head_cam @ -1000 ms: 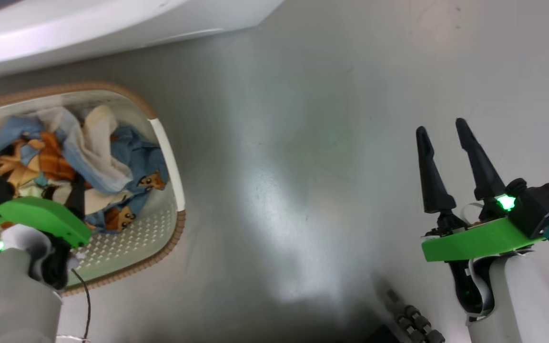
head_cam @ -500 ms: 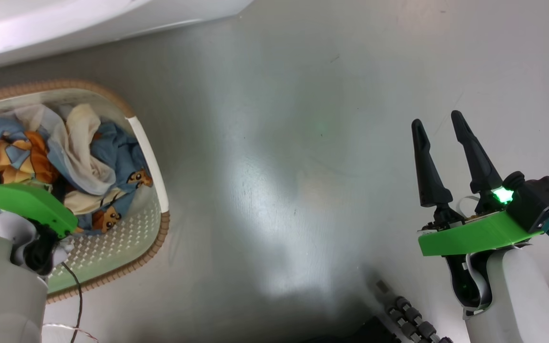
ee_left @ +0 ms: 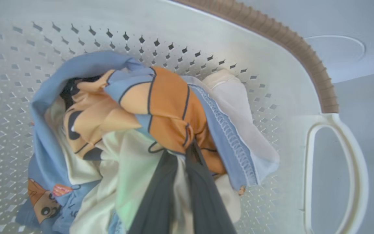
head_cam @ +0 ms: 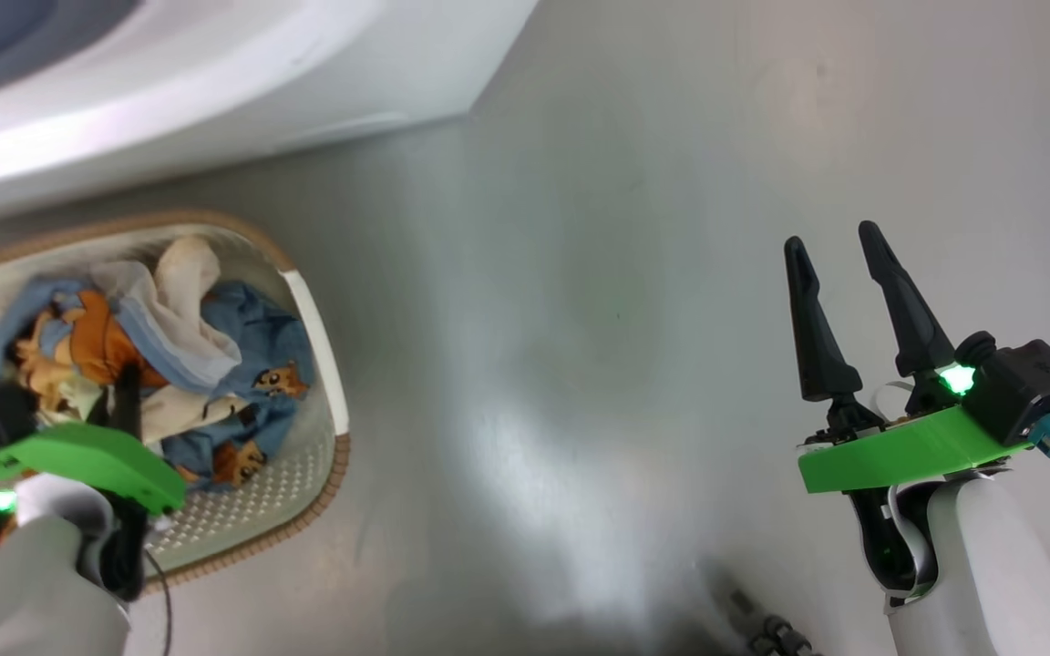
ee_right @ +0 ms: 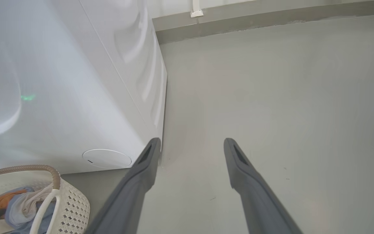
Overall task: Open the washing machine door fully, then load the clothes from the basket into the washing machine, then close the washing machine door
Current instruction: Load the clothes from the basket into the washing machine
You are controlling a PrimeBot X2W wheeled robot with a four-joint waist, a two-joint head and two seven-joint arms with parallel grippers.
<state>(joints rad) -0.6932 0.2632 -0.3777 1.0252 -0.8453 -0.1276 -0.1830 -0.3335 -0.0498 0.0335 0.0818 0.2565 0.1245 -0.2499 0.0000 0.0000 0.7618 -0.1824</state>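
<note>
- Left gripper (ee_left: 183,152): fingers pinched almost together on a fold of the clothes (ee_left: 161,107), down inside the basket (ee_left: 281,58).
- We saw the clothes bunched as one blue, orange and cream bundle on the basket's perforated floor.
- Basket sat on the floor (head_cam: 580,364) at far left, just on the near side of the washing machine (head_cam: 215,82), at its white lower front.
- Right gripper (head_cam: 832,235): fingers spread wide with nothing between them, over bare floor, well to the right of the basket.
</note>
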